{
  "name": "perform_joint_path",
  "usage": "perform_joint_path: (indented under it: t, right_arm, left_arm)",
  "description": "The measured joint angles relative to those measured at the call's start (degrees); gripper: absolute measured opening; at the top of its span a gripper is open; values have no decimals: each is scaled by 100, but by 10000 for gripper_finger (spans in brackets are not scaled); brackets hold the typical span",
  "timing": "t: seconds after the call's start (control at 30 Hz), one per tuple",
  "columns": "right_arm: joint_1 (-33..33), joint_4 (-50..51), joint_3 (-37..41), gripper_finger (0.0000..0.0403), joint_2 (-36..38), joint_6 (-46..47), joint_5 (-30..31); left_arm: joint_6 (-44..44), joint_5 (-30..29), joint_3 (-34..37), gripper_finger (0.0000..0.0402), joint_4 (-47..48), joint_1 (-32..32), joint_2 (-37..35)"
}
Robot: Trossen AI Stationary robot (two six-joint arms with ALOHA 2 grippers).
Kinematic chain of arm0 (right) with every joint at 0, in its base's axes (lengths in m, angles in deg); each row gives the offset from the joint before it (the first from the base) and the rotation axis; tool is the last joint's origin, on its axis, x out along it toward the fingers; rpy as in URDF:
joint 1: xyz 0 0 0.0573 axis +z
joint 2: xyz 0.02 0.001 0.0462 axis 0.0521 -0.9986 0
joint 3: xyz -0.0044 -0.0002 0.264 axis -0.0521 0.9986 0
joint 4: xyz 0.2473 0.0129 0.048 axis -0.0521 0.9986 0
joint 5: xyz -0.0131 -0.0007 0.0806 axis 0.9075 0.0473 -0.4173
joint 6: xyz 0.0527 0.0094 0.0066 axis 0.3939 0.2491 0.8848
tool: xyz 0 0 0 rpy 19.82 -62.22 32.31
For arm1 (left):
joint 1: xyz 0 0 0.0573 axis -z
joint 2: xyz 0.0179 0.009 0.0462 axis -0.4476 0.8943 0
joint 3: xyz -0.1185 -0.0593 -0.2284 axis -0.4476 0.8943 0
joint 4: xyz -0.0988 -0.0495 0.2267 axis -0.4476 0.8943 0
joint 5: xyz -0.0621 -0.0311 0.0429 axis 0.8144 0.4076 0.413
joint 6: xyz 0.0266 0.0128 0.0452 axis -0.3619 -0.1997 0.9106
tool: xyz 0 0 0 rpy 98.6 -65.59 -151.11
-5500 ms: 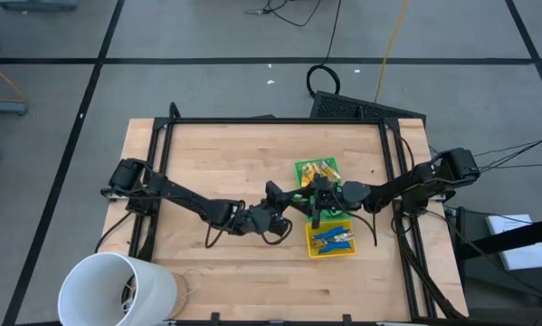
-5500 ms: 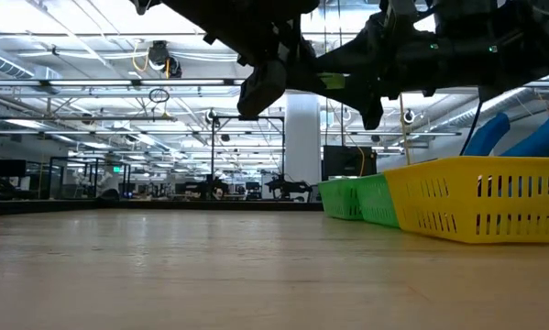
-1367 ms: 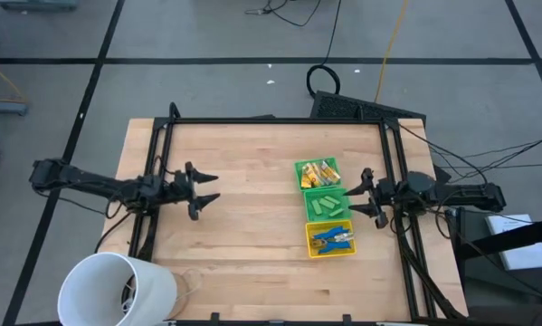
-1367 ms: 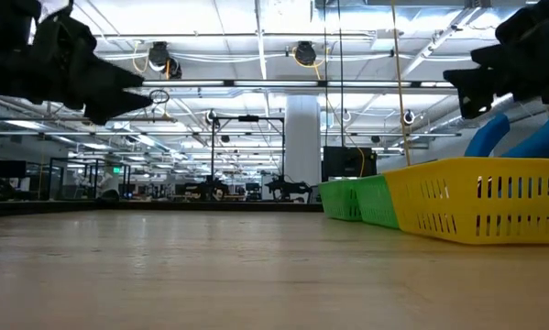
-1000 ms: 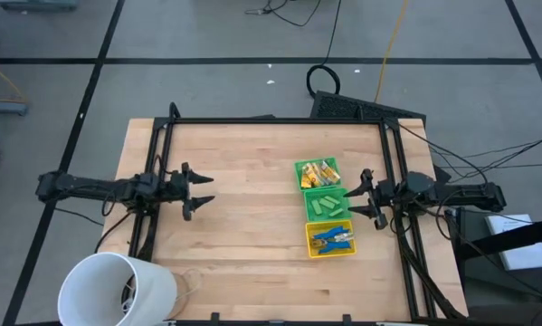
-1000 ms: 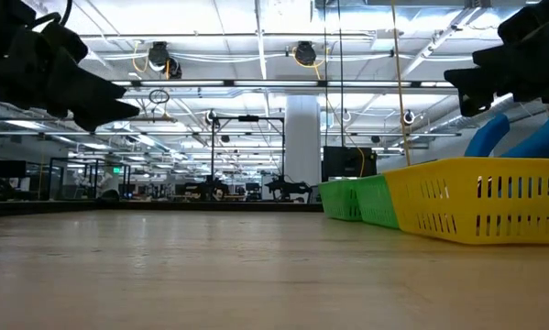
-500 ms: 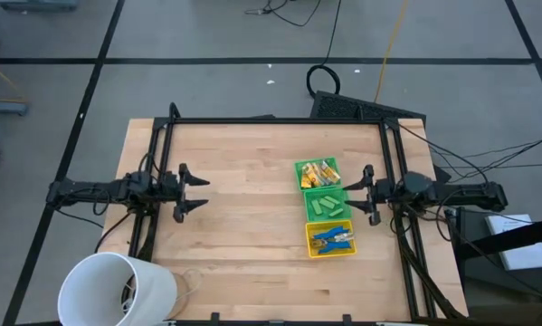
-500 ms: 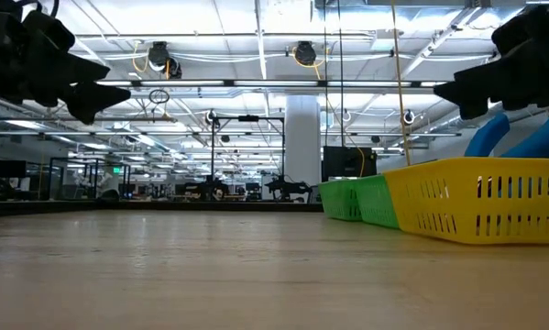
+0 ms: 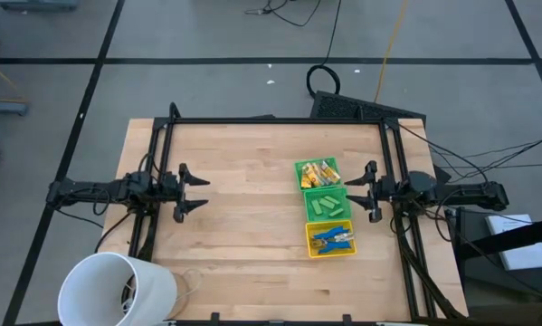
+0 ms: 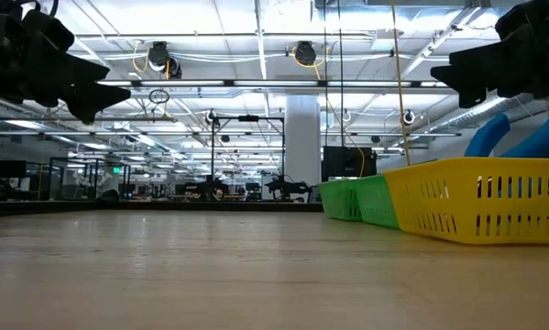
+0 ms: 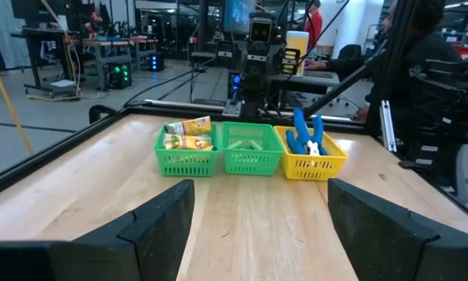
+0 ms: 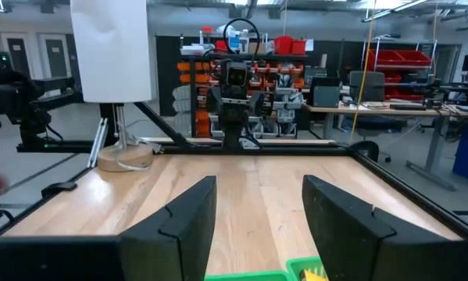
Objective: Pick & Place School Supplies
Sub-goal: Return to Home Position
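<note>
Three small bins stand in a row right of the table's middle. The far green bin [image 9: 317, 172] holds yellow-tan wrapped blocks [image 11: 186, 136]. The middle green bin [image 9: 328, 205] holds short green pieces. The near yellow bin [image 9: 330, 239] holds blue-handled pliers [image 11: 306, 134]. My left gripper [image 9: 198, 193] hovers open near the table's left edge, pointing at the bins from well off. My right gripper [image 9: 356, 192] hovers open just right of the middle bin, above table level. Neither has anything between its fingers.
A large white cylinder stands upright at the table's near left corner. A black frame [image 9: 271, 120] runs around the table top. Bare wood [image 9: 252, 208] lies between the left gripper and the bins.
My left gripper has drawn back a long way toward the table's left edge and risen slightly, still open. My right gripper has risen a little beside the bins. The bins and their contents have stayed put.
</note>
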Motion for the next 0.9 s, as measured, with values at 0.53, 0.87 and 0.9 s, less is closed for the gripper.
perform_joint_path:
  t: [0.53,0.87,0.9]
  right_arm:
    - [0,-47,-2,181,0,0,0]
    - [0,-53,-2,181,0,0,0]
    - [0,-54,-2,181,0,0,0]
  left_arm:
    - [95,-4,1,296,2,0,0]
    - [95,-7,2,296,2,0,0]
    - [95,-7,2,296,2,0,0]
